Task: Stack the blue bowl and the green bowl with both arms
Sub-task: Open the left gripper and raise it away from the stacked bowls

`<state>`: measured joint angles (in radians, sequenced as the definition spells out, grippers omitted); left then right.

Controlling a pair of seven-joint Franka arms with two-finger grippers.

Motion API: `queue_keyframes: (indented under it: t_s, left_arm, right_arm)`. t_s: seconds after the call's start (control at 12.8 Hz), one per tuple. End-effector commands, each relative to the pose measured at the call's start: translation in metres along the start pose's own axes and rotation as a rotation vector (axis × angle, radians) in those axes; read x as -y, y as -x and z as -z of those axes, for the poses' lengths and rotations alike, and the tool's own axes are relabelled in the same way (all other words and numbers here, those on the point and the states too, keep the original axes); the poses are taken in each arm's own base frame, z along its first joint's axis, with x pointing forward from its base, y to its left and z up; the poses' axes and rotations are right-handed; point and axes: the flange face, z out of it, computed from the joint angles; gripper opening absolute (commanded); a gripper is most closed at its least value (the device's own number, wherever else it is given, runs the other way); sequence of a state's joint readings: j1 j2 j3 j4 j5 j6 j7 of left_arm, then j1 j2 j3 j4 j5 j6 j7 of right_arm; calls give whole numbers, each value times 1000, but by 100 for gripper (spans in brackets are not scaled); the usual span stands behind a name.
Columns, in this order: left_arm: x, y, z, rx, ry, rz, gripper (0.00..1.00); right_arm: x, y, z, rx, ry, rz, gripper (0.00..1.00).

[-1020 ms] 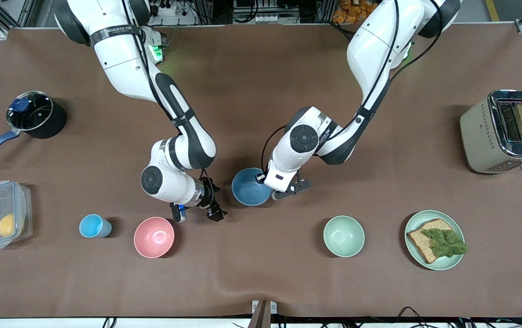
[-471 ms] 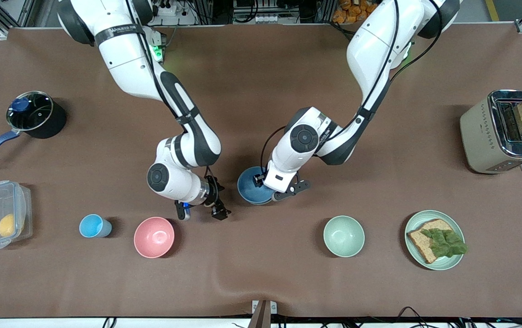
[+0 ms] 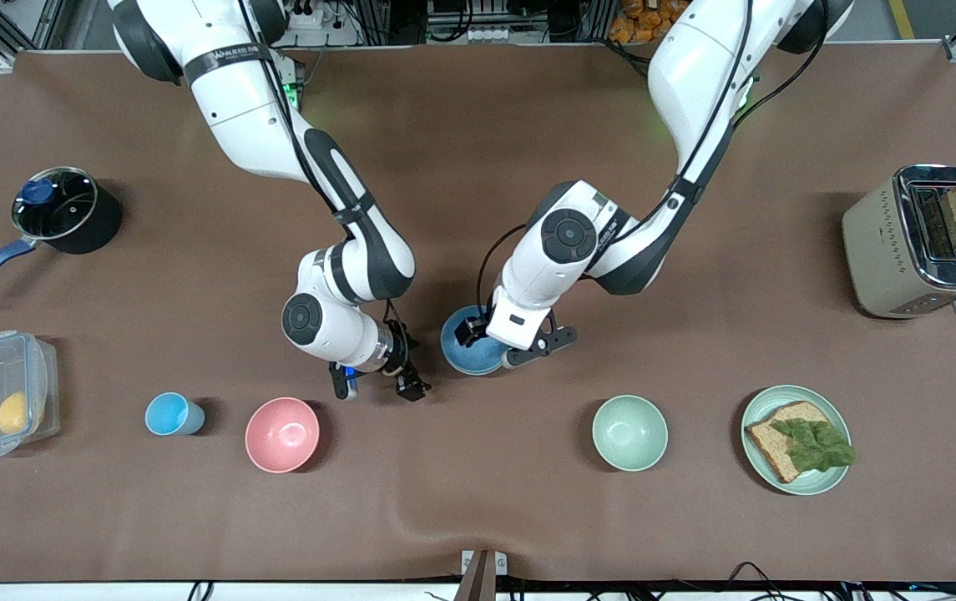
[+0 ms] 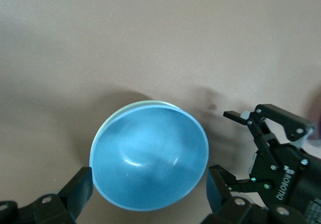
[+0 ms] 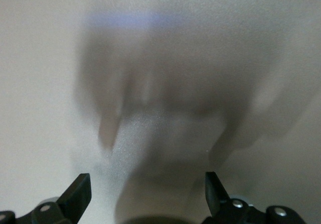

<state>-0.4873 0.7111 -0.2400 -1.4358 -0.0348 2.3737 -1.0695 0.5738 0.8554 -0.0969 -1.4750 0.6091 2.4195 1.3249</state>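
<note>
Blue bowl (image 4: pixel 149 156) nested, green bowl (image 4: pixel 131 106) standing apart; both jaws wide, empty.

I see the round matte sky-blue bowl (image 3: pixel 467 355) (image 4: pixel 150 158) nested upright in another bowl (image 4: pixel 108 126), mid-desk.

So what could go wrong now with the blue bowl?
1. The left gripper is open, with a finger on each side of the blue bowl. That bowl seems nested in another bowl, of which only a thin rim shows. If the gripper lifts away crooked, a finger might clip the rim and tip the stack.
2. The right gripper hangs open over the table close beside the bowls, so the two arms might bump.
</note>
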Motion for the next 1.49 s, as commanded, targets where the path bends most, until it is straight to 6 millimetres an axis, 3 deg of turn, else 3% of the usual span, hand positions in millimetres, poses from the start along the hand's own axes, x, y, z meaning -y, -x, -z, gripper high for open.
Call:
queue_keyframes:
  t_s: [0.0, 0.24, 0.39, 0.63, 0.86, 1.1, 1.18, 1.41]
  left_arm:
    - [8, -21, 54, -14, -14, 45, 100]
    - [33, -58, 137, -47, -53, 78, 100]
    - [64, -78, 200, -78, -143, 18, 100]
    - [140, -114, 311, -60, -243, -156, 100]
    - [214, -136, 389, -22, -277, -283, 100]
    - [235, -124, 426, -2, -292, -373, 100]
    - [237, -118, 427, -1, -299, -373, 100]
    - [241, -106, 429, 21, -316, -374, 100]
  right_arm:
    - [5, 2, -3, 12, -13, -21, 100]
    - [8, 6, 1, 15, -22, -36, 100]
    - [9, 17, 1, 20, -25, -27, 100]
    - [10, 18, 1, 20, -26, -22, 100]
    - [11, 19, 6, 8, -26, 38, 100]
    - [15, 11, 28, -14, 5, 173, 100]
    - [15, 12, 39, -7, 36, 239, 100]
    - [11, -30, 90, 12, 148, 395, 100]
